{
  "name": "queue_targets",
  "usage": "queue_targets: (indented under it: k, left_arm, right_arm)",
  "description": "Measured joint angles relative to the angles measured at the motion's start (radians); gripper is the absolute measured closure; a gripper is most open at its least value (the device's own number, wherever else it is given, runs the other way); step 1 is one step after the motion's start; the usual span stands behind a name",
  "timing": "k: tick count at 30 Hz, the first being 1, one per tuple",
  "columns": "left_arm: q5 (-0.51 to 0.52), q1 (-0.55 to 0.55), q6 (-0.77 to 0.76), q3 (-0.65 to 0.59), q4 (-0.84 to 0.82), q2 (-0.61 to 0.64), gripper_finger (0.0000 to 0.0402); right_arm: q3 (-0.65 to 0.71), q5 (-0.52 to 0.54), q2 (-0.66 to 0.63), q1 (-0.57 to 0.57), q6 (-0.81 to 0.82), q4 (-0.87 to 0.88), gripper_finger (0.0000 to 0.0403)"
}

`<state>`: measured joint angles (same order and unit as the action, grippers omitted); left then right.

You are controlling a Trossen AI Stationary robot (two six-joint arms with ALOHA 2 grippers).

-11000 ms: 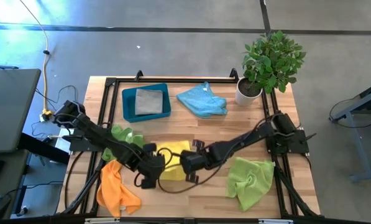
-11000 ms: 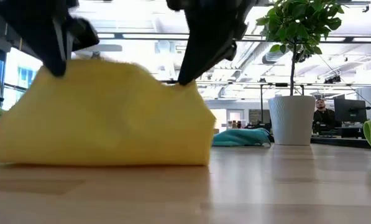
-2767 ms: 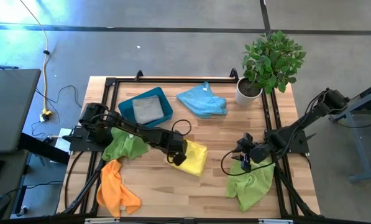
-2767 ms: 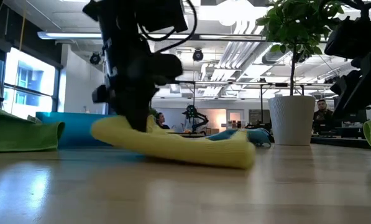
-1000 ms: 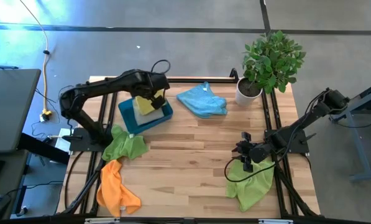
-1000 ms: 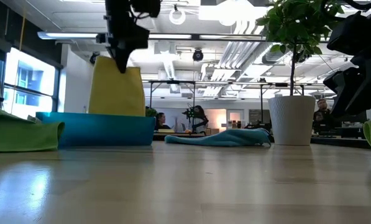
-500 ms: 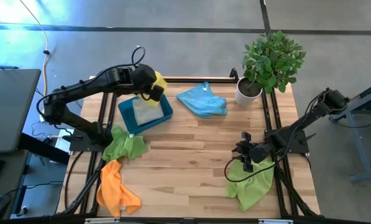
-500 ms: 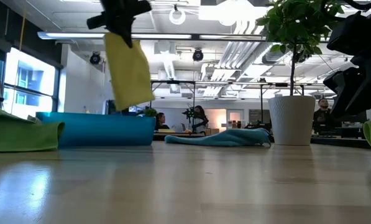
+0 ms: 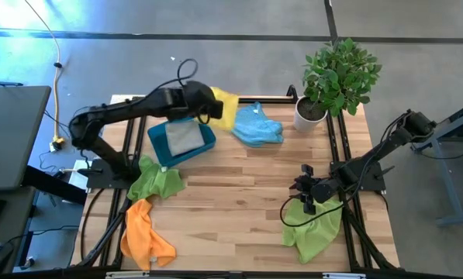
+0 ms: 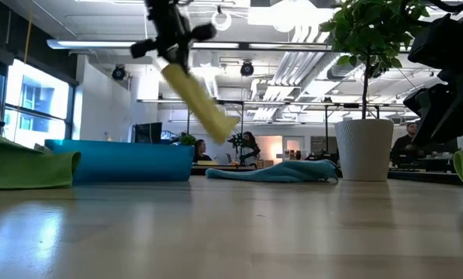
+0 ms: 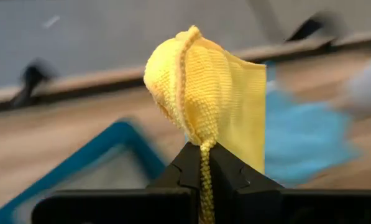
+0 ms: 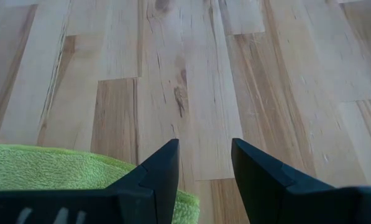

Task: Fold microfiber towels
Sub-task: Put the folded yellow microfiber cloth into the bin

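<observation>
Where clamped, yellow towel [image 11: 211,102] edge hidden

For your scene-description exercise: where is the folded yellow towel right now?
In the high view the yellow towel hangs in the air from the shut left tool at the table's far edge, between the teal tray and the light blue towel.

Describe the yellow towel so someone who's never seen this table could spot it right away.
Start at the teal tray near the table's far edge. Just beyond it, toward the light blue towel, the left hand is shut on the yellow towel. It is the only towel hanging in the air; the others lie on the table.
</observation>
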<state>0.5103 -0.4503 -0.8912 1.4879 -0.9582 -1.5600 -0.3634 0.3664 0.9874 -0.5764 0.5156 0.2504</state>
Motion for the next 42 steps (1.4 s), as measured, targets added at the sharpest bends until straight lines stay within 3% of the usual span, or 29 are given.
queue_targets:
  k: [6, 17, 27, 42]
  left_arm:
    - [0.016, 0.032, -0.160, -0.002, -0.286, -0.090, 0.0398]
    - [0.020, 0.076, -0.356, -0.013, -0.603, -0.128, 0.0398]
    - [-0.056, 0.085, -0.405, -0.236, -0.485, -0.129, 0.0381]
    - [-0.084, 0.085, -0.268, -0.237, -0.581, -0.121, 0.0295]
  right_arm:
    - [0.000, 0.000, 0.000, 0.000, 0.000, 0.000, 0.0264]
    - [0.000, 0.000, 0.000, 0.000, 0.000, 0.000, 0.0264]
    - [0.000, 0.000, 0.000, 0.000, 0.000, 0.000, 0.0264]
    - [0.000, 0.000, 0.000, 0.000, 0.000, 0.000, 0.0264]
